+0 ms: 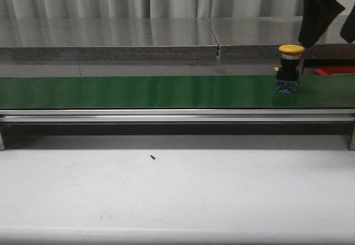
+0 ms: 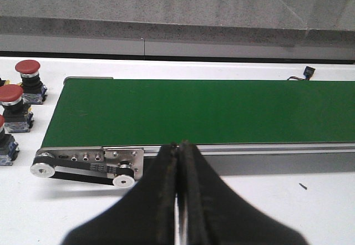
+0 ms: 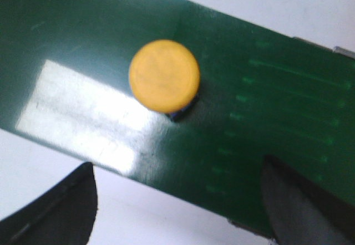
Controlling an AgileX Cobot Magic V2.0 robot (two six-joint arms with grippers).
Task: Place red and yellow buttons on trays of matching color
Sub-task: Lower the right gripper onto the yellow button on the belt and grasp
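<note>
Standing upright on the green conveyor belt (image 1: 138,91) near its right end, the yellow button (image 1: 290,67) shows a yellow mushroom cap over a black body and a blue base. The right hand (image 1: 333,18) hangs above and just to the right of it in the front view, dark against the grey wall, clear of the cap. From the right wrist view the yellow cap (image 3: 164,75) is seen from above as a round disc on the belt, and the two dark fingers (image 3: 61,209) stand spread wide with nothing between them; the button lies beyond the gap, not within it.

The left hand (image 2: 178,200) is pressed closed, its two black fingers meeting along a thin seam with nothing gripped. It hovers over the white tabletop (image 2: 277,200) on the near side of the belt's left end, where the roller and side plate (image 2: 89,164) show. Past that end of the belt, three red buttons (image 2: 12,101) stand on the tabletop in a close line, one partly cut off by the picture's edge.

A strip of red (image 1: 335,69) shows behind the belt at the far right of the front view; whether it is a tray I cannot tell. A small dark speck (image 1: 151,157) lies on the tabletop in front of the belt.
</note>
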